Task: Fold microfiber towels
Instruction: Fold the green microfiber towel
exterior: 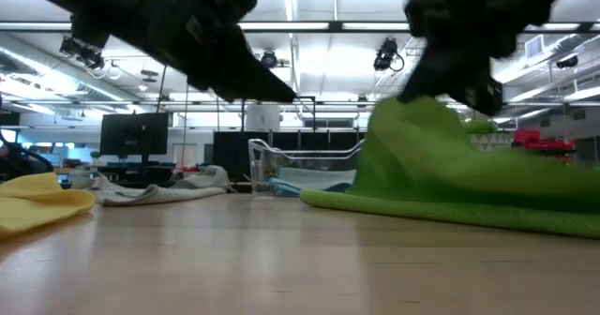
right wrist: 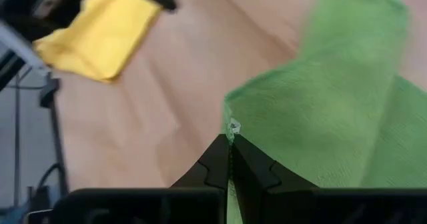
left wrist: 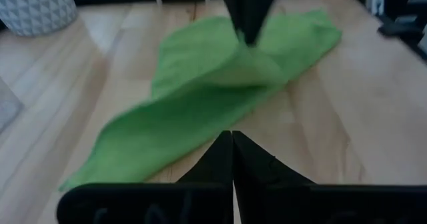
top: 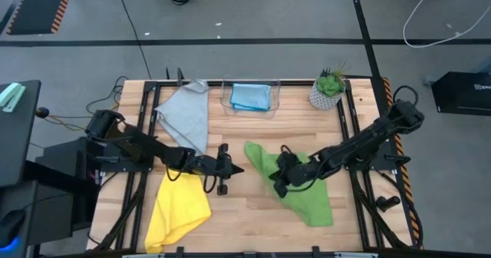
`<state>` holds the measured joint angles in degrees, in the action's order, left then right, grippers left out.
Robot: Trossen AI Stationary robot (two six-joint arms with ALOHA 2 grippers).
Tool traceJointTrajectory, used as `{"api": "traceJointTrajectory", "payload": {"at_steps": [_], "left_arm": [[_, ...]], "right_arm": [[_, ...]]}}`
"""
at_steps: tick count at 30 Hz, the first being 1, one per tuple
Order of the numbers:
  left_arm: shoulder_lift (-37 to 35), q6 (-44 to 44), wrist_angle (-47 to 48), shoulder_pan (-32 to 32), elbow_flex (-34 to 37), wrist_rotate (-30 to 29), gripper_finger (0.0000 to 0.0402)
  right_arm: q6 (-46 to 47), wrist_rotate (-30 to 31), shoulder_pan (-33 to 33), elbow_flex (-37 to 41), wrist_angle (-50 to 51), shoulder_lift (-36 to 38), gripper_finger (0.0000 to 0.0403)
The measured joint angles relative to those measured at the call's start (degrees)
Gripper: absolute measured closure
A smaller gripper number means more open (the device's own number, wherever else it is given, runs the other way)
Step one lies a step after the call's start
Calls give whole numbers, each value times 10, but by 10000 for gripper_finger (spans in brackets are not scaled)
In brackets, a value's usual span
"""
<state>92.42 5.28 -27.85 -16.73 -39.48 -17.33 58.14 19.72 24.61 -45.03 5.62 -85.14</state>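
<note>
The green towel (top: 303,190) lies crumpled right of the table's middle, with one part raised into a peak (exterior: 417,118). My right gripper (top: 281,175) is shut on that peak. My left gripper (top: 232,168) is shut and empty, just left of the green towel and above the bare wood; it also shows in the left wrist view (left wrist: 231,143). The yellow towel (top: 178,210) lies bunched at the near left. The grey towel (top: 186,116) lies spread at the far left. The light blue towel (top: 251,97) lies folded in a clear bin. My right gripper pinches the green towel between its two shut fingers at an edge (right wrist: 233,127) on the towel's left side, where a small white tag shows. The fingers slant down from the table's right. The held part is lifted into a peak, and the rest of the towel (exterior: 487,198) lies slack on the table.
A clear bin (top: 268,104) stands at the far middle, and a potted plant (top: 328,90) at the far right. Bare wood (top: 245,204) lies between the yellow and green towels. Black rails (top: 353,135) run along the table's sides.
</note>
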Motion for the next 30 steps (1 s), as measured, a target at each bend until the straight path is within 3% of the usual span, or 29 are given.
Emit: {"api": "traceJointTrajectory", "payload": {"at_steps": [7,15,20,24,27,30], "left_arm": [[-60,0,59,-7,0,-11,397],[-104,4,133,-33,0,-65,397],[-105,20,148,-42,0,-70,392],[-87,44,149,-43,4,-71,397],[-61,54,146,-43,5,-68,394],[-28,55,127,-41,5,-67,395]], "right_arm": [[-119,-1,15,-137,-1,-72,367],[-179,-22,22,-244,42,-143,277],[-182,-22,26,-278,127,-129,238],[-169,21,39,-278,242,-86,268],[-118,42,45,-233,307,-57,335],[-66,48,45,-150,284,-26,391]]}}
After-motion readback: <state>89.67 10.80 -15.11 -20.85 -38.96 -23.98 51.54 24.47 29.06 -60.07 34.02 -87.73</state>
